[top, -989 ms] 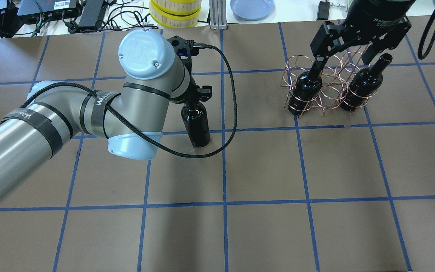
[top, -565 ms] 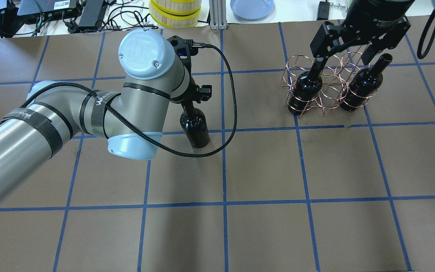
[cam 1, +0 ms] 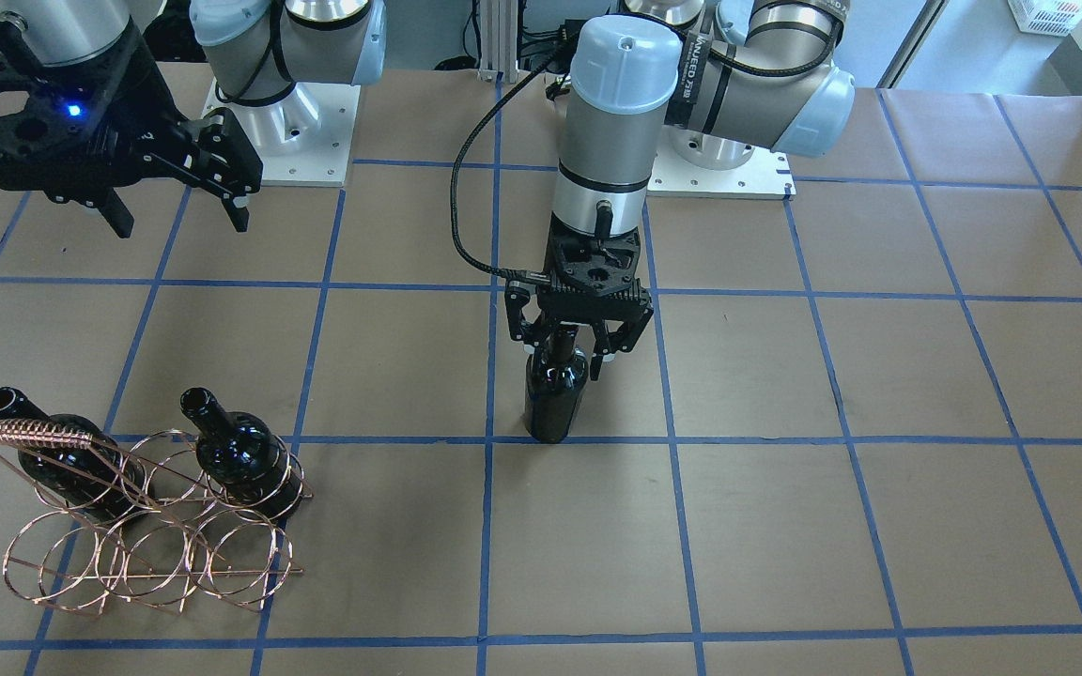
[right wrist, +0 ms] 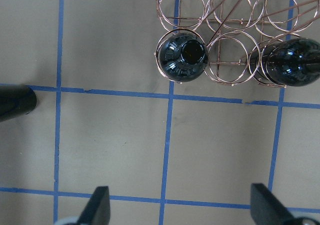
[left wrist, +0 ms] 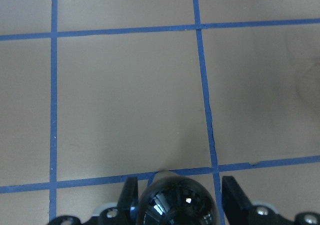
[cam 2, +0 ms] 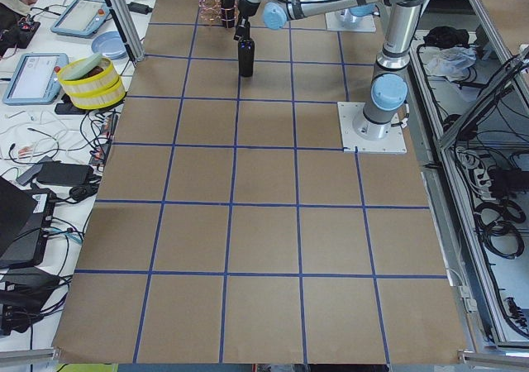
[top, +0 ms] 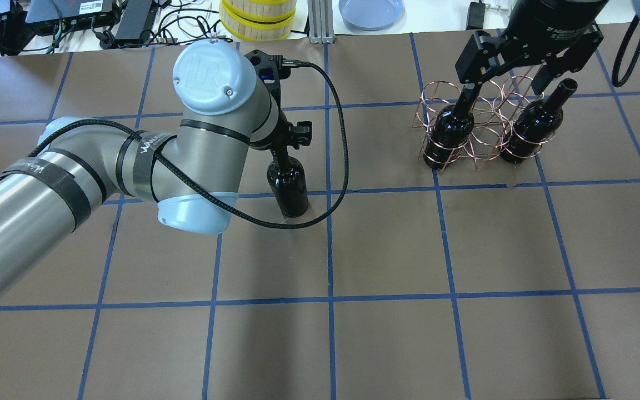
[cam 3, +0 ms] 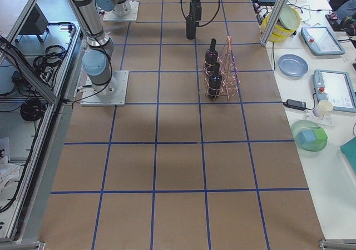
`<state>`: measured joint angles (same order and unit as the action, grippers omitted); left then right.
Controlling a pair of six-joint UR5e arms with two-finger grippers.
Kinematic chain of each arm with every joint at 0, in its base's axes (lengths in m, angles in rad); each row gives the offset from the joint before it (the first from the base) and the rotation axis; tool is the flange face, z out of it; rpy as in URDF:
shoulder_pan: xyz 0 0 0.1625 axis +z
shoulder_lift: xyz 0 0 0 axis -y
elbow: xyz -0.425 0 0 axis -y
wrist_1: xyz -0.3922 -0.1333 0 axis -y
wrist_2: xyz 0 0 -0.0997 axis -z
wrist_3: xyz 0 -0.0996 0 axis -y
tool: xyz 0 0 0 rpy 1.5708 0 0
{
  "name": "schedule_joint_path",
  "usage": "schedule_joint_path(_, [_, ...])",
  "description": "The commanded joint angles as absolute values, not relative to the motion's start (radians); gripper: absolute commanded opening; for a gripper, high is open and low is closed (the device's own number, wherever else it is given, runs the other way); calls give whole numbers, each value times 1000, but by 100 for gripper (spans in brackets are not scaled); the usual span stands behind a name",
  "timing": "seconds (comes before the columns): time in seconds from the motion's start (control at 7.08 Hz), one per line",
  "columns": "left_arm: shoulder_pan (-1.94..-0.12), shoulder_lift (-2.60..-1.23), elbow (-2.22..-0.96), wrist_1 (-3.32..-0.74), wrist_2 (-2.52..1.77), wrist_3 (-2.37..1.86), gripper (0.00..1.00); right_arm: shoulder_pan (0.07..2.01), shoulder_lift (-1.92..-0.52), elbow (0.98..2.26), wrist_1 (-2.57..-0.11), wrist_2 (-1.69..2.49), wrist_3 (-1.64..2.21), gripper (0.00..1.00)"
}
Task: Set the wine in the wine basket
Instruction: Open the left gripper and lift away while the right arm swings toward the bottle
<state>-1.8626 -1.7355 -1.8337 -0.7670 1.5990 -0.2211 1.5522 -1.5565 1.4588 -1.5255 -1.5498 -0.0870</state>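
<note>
One wine bottle (top: 289, 186) stands upright near the table's middle, also in the front view (cam 1: 555, 399). My left gripper (cam 1: 567, 361) points down at a slant over it, its fingers open on either side of the neck. In the left wrist view the fingertips (left wrist: 131, 200) flank the bottle's shoulder (left wrist: 177, 205). The copper wire wine basket (top: 434, 91) stands at the far right and holds two more bottles (top: 453, 128) (top: 534, 125), necks up. My right gripper (top: 502, 83) hangs open and empty above the basket, which shows in its wrist view (right wrist: 227, 60).
Past the table's far edge are yellow-banded round containers (top: 257, 19), a blue plate (top: 371, 11) and cables. The left arm's black cable (top: 345, 161) loops beside the standing bottle. Both arm bases (cam 1: 278, 141) stand at the robot's edge.
My left arm has shifted slightly, and the bottle's neck now shows below the gripper. The bottle's base has stayed in place. The right arm has barely moved.
</note>
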Motion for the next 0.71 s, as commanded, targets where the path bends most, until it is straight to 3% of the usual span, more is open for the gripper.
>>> schedule_joint_path(0.0, [-1852,-1732,-1755,-884,1594,-229,81,1600,-1552,1460,-1534,-1558,-46,100])
schedule_joint_path(0.28, [-1800,-1712,-1569,-1207,1588,-227,85,1667,-1528,1460,-1570,-1552,111,100])
schedule_joint_path(0.56, [-1612,-1681,-1423,-1432,1499,-204,94,1739,-1473,1436,-1606,-1555,217,100])
